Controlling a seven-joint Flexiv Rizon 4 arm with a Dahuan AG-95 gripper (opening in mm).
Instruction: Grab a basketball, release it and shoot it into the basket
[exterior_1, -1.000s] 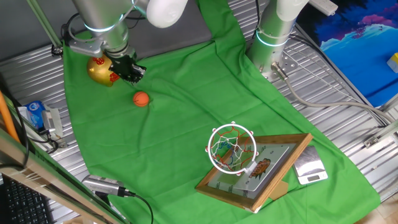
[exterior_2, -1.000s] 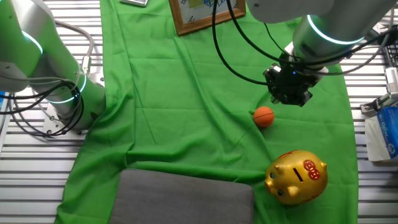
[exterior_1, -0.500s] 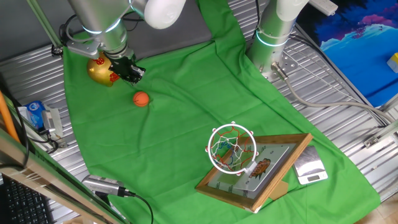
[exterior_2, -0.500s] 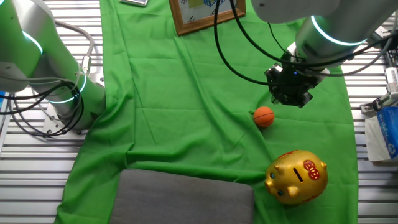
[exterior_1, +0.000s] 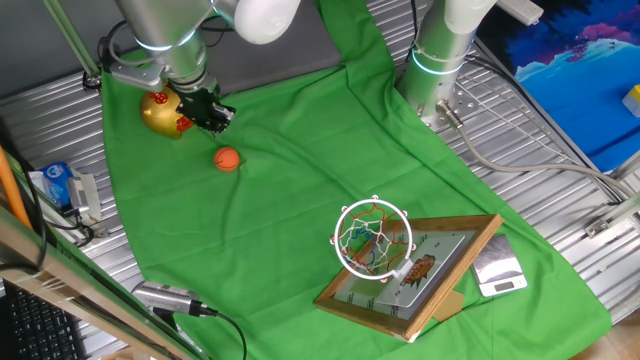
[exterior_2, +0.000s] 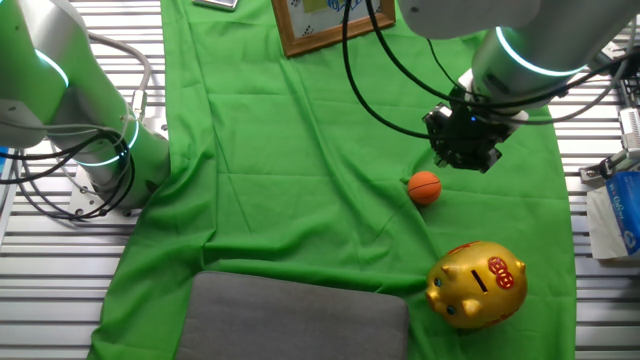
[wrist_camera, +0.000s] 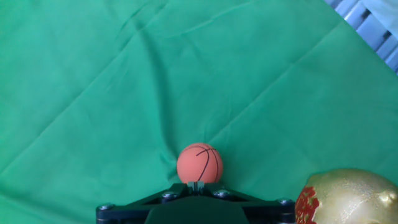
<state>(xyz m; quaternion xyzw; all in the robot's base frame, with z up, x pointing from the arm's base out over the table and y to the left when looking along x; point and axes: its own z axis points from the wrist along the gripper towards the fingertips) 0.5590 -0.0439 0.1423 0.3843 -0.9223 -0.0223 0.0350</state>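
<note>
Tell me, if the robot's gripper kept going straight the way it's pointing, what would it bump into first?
Probably the basketball. In the hand view it sits right in front of the gripper, on the green cloth. The gold piggy bank is off to the side. Depth is hard to judge, so it might hit cloth instead.

red markings on the gold piggy bank (exterior_2: 476, 283) too small to read, no other legible text
</note>
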